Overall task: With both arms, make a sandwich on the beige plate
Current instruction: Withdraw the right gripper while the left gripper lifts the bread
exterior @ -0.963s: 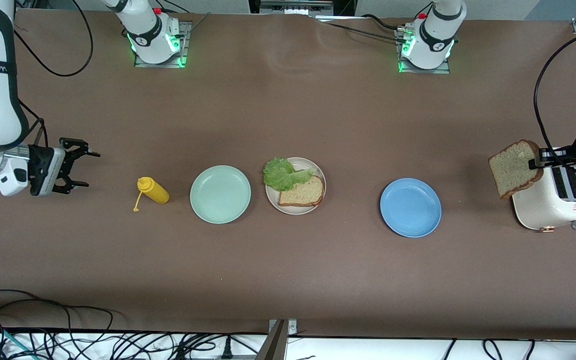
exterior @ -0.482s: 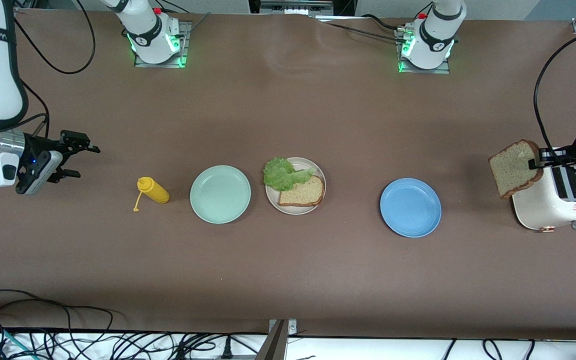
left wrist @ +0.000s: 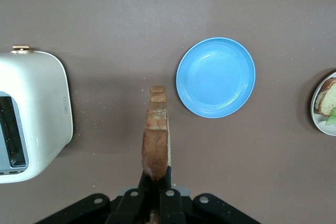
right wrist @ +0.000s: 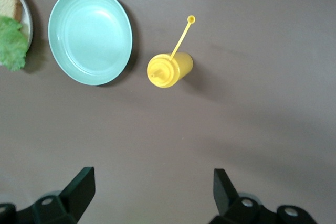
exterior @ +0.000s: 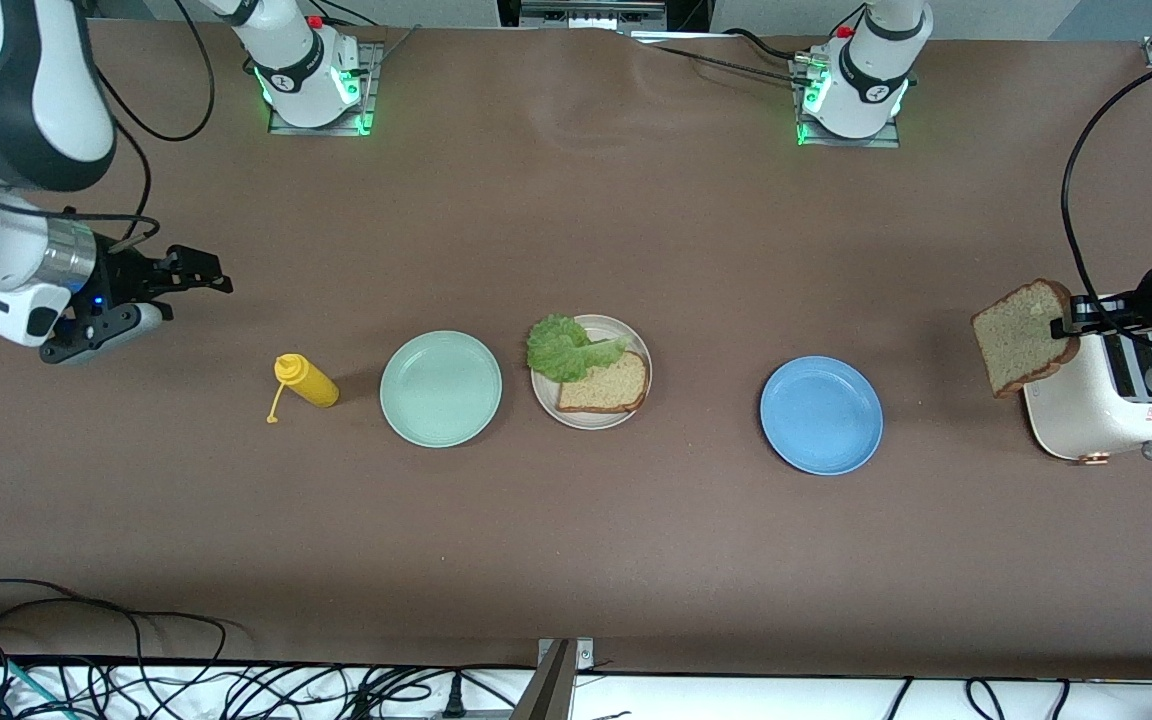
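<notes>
The beige plate (exterior: 628, 329) sits mid-table with one bread slice (exterior: 604, 384) on it and a ruffled lettuce leaf (exterior: 562, 347) lying partly over that slice. A second bread slice (exterior: 1021, 336) hangs in the air beside the toaster, with my left gripper (exterior: 1068, 328) shut on its edge. In the left wrist view that slice (left wrist: 156, 135) shows edge-on, pinched in my left gripper (left wrist: 156, 174). My right gripper (exterior: 204, 272) stands open and empty over bare table at the right arm's end; in its own view the right gripper (right wrist: 154, 182) holds nothing.
A white toaster (exterior: 1106, 405) stands at the left arm's end. A blue plate (exterior: 821, 414) lies between the toaster and the beige plate. A mint green plate (exterior: 441, 388) and a yellow squeeze bottle (exterior: 308, 381) lie toward the right arm's end.
The right arm has swung up and turned, its gripper now farther from the front camera's side and still open. The left gripper with its bread slice has stayed at the same height.
</notes>
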Robot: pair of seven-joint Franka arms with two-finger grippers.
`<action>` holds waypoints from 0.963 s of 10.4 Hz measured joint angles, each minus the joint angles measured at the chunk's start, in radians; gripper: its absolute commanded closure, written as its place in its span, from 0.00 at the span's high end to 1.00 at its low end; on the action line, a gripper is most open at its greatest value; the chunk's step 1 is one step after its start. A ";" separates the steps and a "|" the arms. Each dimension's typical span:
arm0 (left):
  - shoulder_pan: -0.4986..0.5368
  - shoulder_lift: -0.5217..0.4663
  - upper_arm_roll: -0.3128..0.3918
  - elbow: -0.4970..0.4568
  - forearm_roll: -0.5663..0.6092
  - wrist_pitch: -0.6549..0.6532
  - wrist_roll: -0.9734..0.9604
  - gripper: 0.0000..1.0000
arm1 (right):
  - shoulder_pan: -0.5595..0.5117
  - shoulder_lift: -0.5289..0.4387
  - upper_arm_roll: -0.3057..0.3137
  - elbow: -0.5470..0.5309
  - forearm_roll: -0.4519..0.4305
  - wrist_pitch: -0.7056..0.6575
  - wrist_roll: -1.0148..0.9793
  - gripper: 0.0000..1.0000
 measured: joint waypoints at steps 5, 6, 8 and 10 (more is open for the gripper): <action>-0.001 -0.001 -0.001 0.001 0.000 0.000 0.000 0.00 | -0.175 -0.092 0.171 0.000 -0.112 -0.095 0.241 1.00; -0.001 -0.001 -0.001 0.001 0.000 -0.001 0.000 0.00 | -0.187 -0.109 0.182 0.000 -0.130 -0.116 0.284 1.00; -0.014 -0.001 -0.005 0.001 0.007 -0.001 -0.003 0.00 | -0.198 -0.137 0.229 0.000 -0.164 -0.141 0.363 1.00; -0.074 0.000 -0.007 0.001 0.011 -0.003 -0.096 0.00 | -0.198 -0.142 0.248 0.000 -0.182 -0.178 0.413 1.00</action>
